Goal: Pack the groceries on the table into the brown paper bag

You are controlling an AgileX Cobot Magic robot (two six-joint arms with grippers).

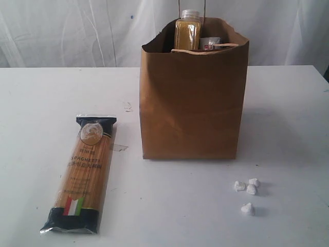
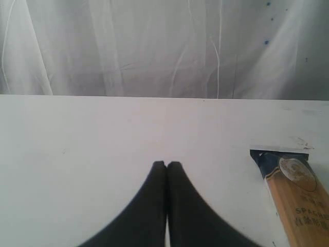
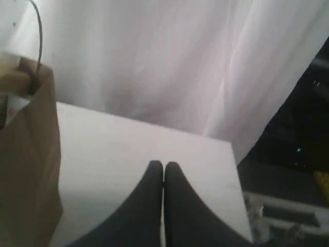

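While the long spaghetti packet (image 1: 82,175) lies flat on the table (image 1: 41,92), outside the brown paper bag (image 1: 193,113), the left gripper (image 2: 167,165) looks the nearer: the packet sits off to one side of its fingertips, long axis roughly along the way they point. Both grippers' fingers are pressed together, empty; the right gripper (image 3: 163,165) is beside the bag, well apart from the packet.

I'm seeing the table (image 1: 41,92) carrying a paper bag (image 1: 190,113); a spaghetti packet (image 1: 82,177) is lying beside the bag, white lumps (image 1: 247,188) sitting near it.
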